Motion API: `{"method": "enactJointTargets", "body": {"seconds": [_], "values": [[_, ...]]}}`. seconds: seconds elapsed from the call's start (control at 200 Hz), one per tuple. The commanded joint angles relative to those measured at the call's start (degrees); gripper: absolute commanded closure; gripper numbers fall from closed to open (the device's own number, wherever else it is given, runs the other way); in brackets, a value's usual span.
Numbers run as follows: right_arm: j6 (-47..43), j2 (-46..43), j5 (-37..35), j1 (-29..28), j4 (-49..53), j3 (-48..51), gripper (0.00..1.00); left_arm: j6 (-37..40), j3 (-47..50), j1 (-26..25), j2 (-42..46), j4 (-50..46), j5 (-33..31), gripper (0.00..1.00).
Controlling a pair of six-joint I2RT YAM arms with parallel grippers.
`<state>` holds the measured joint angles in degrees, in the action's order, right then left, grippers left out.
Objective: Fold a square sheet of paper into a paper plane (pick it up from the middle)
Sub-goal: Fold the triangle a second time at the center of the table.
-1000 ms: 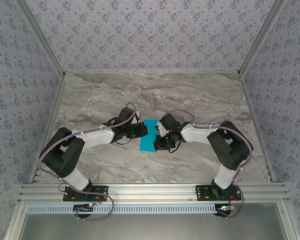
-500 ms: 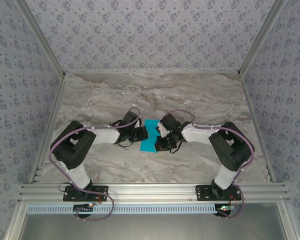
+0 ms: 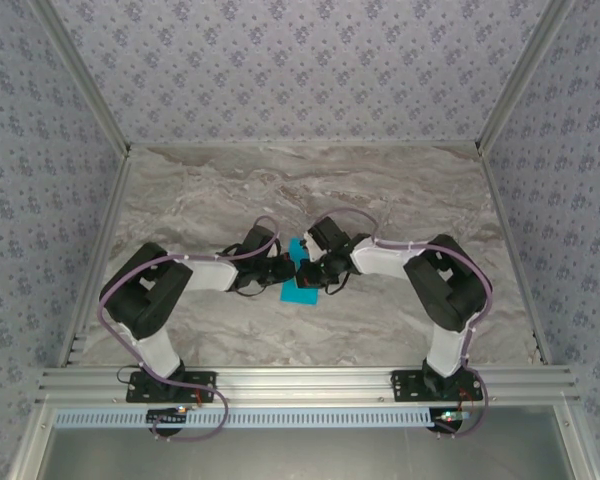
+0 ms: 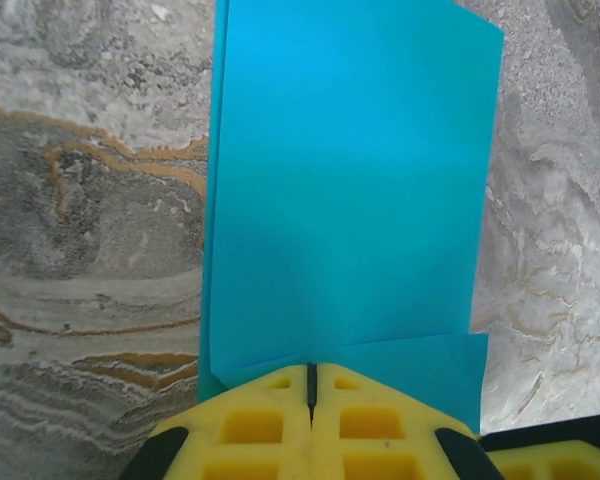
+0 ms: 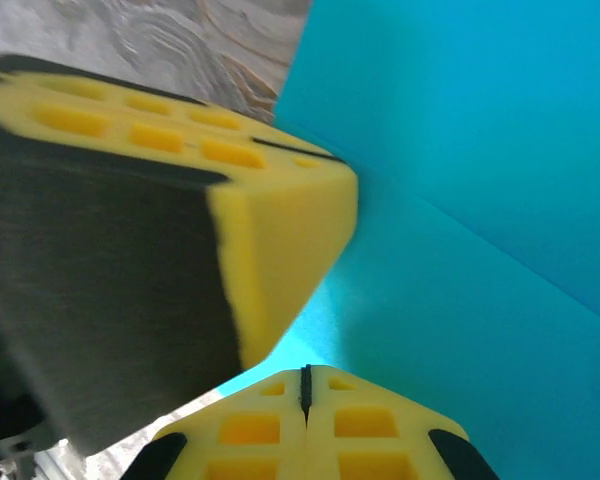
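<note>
Overhead coverage places the left claw (image 3: 286, 270) and right claw (image 3: 317, 267) tip to tip at the centre of the table (image 3: 410, 190). The square sheet of paper (image 3: 301, 292) lies folded beneath and between them. The left wrist view adds detail: yellow fingers (image 4: 250, 425) pressed together, tips at the near edge of the doubled sheet. In the right wrist view its own fingers are likewise closed, with the left claw alongside and two paper layers meeting at a crease. Whether either claw pinches paper cannot be determined.

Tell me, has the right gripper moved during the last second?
Yes. The right gripper has shifted left, away from its fixed base, farther over the square sheet of paper.
</note>
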<state>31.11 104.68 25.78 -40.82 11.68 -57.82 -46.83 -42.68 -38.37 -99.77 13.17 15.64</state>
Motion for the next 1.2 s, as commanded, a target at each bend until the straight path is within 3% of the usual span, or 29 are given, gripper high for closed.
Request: {"method": "enactJointTargets", "body": {"seconds": [0.0,0.395,0.804,1.004,1.199], "values": [[0.7,1.4,-2.2,-0.3,0.9,-1.3,1.00,-0.8,2.0,0.0,-1.0,-3.5,-2.1,1.00],[-7.7,-1.8,-1.3,1.0,8.1,6.6,1.00,-1.8,2.2,0.0,-1.6,-9.2,-6.8,1.00],[-6.3,-10.3,1.9,3.9,6.3,18.3,1.00,-1.7,2.0,0.2,-2.6,-9.0,-6.2,1.00],[-7.2,-16.7,0.7,5.7,7.4,14.1,1.00,-0.9,0.5,0.1,-2.4,-8.8,-4.0,1.00],[-2.9,-13.7,-2.5,8.0,5.0,8.2,1.00,-0.6,-2.6,-0.1,-1.3,-8.7,-1.2,1.00]]}}
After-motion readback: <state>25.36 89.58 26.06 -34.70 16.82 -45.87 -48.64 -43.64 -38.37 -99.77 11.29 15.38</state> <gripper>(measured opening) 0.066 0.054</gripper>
